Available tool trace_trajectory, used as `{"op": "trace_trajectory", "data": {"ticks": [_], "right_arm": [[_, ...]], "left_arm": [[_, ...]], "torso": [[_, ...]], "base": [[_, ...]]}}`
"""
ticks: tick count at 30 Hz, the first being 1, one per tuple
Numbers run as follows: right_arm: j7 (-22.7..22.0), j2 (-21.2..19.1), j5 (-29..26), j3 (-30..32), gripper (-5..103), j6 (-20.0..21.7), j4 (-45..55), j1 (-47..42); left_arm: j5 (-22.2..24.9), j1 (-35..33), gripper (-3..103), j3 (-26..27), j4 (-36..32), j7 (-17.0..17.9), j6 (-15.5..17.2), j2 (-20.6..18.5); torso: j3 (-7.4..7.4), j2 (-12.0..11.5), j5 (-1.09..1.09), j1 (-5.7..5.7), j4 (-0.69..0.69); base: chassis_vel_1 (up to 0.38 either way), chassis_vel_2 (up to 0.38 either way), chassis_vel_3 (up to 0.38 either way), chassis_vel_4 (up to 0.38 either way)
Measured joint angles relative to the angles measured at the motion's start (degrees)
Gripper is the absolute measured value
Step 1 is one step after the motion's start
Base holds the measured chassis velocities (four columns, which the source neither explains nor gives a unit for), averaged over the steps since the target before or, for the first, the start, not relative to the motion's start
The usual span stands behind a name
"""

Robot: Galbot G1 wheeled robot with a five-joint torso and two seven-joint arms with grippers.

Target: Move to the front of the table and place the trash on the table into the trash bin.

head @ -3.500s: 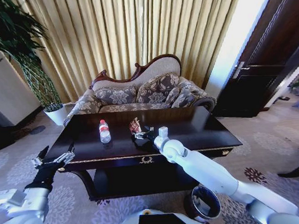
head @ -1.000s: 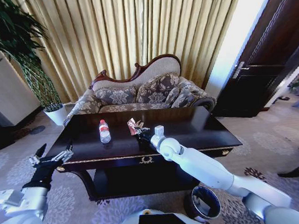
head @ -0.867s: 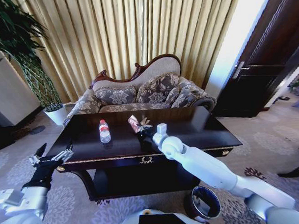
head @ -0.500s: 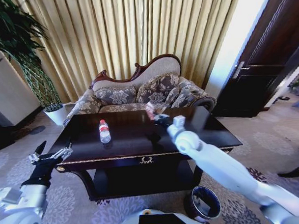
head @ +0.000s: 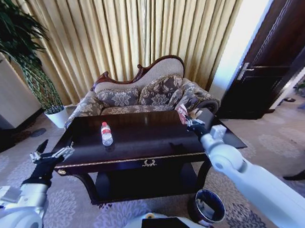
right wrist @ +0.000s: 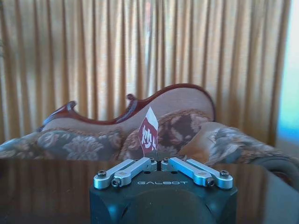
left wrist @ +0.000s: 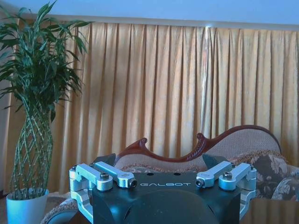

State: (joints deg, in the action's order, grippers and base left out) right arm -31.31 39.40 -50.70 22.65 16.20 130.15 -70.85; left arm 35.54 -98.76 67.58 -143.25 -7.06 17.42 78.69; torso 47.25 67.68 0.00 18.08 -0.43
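The table point(head: 144, 150) stands before me, dark and glossy with gold trim. Of the trash, a clear bottle point(head: 107, 134) with a red cap lies left of the table's middle. My right gripper point(head: 189, 119) hovers above the table's right part, shut on a reddish-brown wrapper point(head: 182, 112). In the right wrist view the wrapper point(right wrist: 149, 135) sticks up from the closed right gripper point(right wrist: 159, 163). The trash bin point(head: 210, 206) sits on the carpet at the table's near right corner, under my right arm. My left gripper point(head: 50, 155) waits open off the table's left end, its fingers point(left wrist: 103, 176) spread wide.
A patterned sofa point(head: 147, 96) stands behind the table against gold curtains. A tall plant in a white pot point(head: 56, 116) is at the far left, and a dark door point(head: 271, 75) at the right. Carpet surrounds the table.
My right gripper has lifted the wrapper off the table's middle and carried it up and to the right. The bottle and left arm have barely moved.
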Motion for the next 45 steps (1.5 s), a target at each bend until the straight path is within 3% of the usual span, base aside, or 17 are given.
{"op": "trace_trajectory", "data": {"ticks": [6,12,26,38,43,45], "right_arm": [[-0.8,2.6,0.9,7.5,0,0.5,3.6,-7.0],[0.0,6.2,3.4,11.0,0,0.5,6.3,-12.9],[1.3,8.2,4.9,12.6,0,0.2,7.9,-16.5],[1.5,8.7,6.0,11.7,0,0.0,7.6,-16.4],[1.6,9.0,6.5,11.7,0,-0.1,7.5,-16.6],[1.7,9.3,7.2,11.5,0,-0.2,7.5,-16.9]], "left_arm": [[1.0,-0.3,100,0.6,0.0,-0.2,0.0,-0.9],[1.0,-0.4,100,0.4,0.0,-0.8,1.0,-1.8],[1.1,0.3,100,0.5,0.0,0.1,5.6,-2.3],[-0.6,1.2,100,2.0,0.0,0.9,12.9,-2.8],[-1.6,1.4,100,2.0,0.0,0.2,12.9,-3.2],[-2.2,1.7,100,2.0,0.0,-1.6,11.6,-3.5]], "torso": [[0.0,0.0,0.0,0.0,0.01],[0.0,0.0,0.0,0.0,0.0],[0.01,0.0,0.0,0.01,0.01],[0.01,0.0,0.0,0.01,0.0],[0.0,0.0,0.0,0.01,0.0],[0.01,0.0,0.0,0.01,0.0]], "base": [[0.0,0.0,0.0,0.0],[0.0,0.0,0.0,0.0],[0.005,-0.007,-0.004,0.004],[0.058,-0.062,-0.053,0.059],[0.073,-0.067,-0.068,0.074],[0.066,-0.055,-0.083,0.073]]}}
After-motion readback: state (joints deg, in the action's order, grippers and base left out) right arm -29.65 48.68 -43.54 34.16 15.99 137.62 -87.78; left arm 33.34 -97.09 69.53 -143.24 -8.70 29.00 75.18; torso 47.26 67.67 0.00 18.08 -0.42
